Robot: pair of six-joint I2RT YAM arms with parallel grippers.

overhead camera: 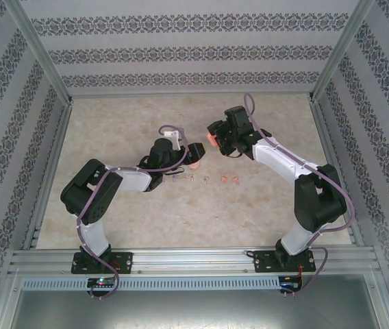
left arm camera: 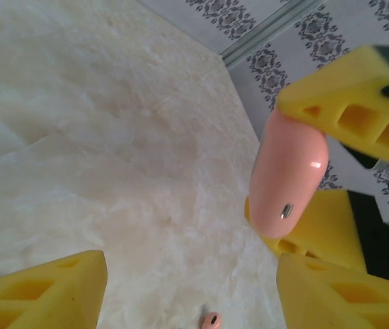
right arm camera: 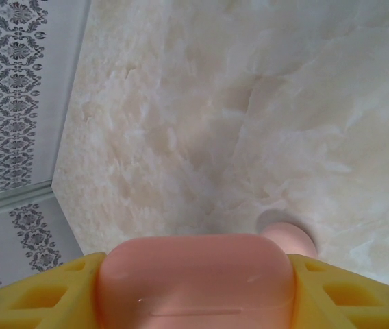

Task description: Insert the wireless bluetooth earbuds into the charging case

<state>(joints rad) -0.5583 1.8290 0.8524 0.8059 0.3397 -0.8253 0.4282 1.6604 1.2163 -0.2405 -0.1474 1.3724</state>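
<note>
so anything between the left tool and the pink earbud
nothing visible: the tiny pink earbud lies on the bare marbled tabletop between the left tool's spread fingers; the glossy pink charging case is off to one side

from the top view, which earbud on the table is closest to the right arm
The orange earbud at the right end of the row; its orange twin and the paler ones all lie farther left.

Beige marbled tabletop (overhead camera: 181, 219) enclosed by damask-patterned walls (overhead camera: 181, 55) and aluminium rails (overhead camera: 194, 260).

Yellow fingers (left arm camera: 348, 103) pinch a pink charging case (left arm camera: 288, 175); pink earbud (left arm camera: 211, 319) lies on table (left arm camera: 112, 137).
</note>
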